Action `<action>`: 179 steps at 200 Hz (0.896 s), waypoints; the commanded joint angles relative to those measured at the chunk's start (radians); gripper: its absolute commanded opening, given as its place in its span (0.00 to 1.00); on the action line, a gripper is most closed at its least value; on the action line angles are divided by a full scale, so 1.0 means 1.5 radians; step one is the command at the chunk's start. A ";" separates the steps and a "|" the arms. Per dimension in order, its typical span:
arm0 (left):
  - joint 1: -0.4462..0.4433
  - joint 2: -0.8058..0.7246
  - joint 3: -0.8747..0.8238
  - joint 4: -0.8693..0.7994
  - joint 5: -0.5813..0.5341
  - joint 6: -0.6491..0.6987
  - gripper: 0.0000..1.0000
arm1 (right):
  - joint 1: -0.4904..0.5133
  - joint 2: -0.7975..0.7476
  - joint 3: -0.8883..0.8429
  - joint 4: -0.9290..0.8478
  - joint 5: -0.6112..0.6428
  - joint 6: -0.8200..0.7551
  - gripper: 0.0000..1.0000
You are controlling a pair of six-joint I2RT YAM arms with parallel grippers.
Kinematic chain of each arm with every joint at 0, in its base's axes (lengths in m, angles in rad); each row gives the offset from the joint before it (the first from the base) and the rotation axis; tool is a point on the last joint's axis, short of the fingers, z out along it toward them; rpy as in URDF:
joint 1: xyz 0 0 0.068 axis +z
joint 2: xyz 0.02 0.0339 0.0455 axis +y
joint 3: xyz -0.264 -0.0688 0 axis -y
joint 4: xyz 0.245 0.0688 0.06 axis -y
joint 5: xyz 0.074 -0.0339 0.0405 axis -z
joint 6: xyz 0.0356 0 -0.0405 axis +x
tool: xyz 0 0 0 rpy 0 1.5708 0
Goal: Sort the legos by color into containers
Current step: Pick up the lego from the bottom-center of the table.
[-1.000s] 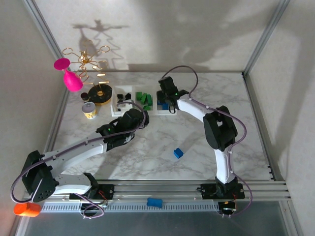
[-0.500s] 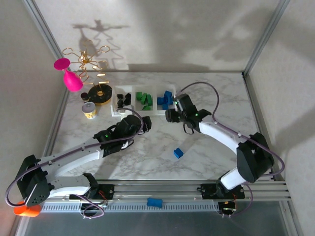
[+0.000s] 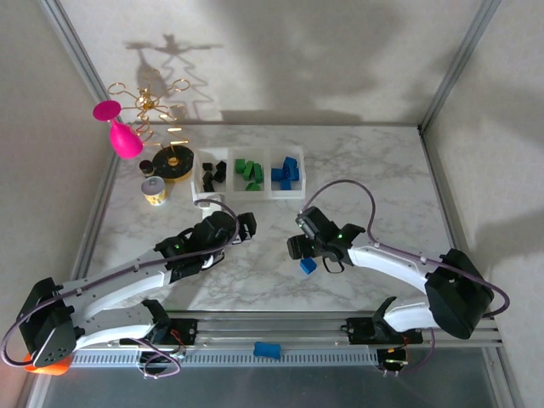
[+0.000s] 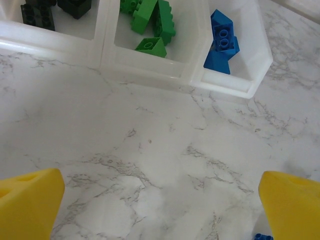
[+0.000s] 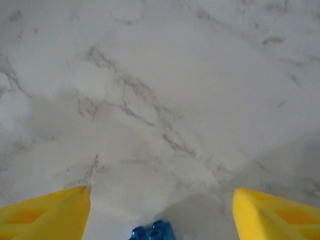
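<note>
Pale walls (image 3: 340,59) box in a white marble-veined table (image 3: 374,178). Near its clear three-compartment plastic tray (image 3: 255,196), left gripper (image 4: 160,197) and right gripper (image 5: 160,200) both gape wide.

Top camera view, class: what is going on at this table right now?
Two robot arms are sorting small bricks by colour into a clear three-part tray. Black bricks, green bricks and blue bricks lie in separate compartments. One loose blue brick lies on the marble table; the right gripper is open right beside it. The left gripper is open near the tray, holding nothing.
</note>
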 commanded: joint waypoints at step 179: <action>-0.006 -0.039 -0.009 -0.021 -0.060 -0.047 1.00 | 0.069 0.033 -0.025 -0.001 0.046 0.065 0.26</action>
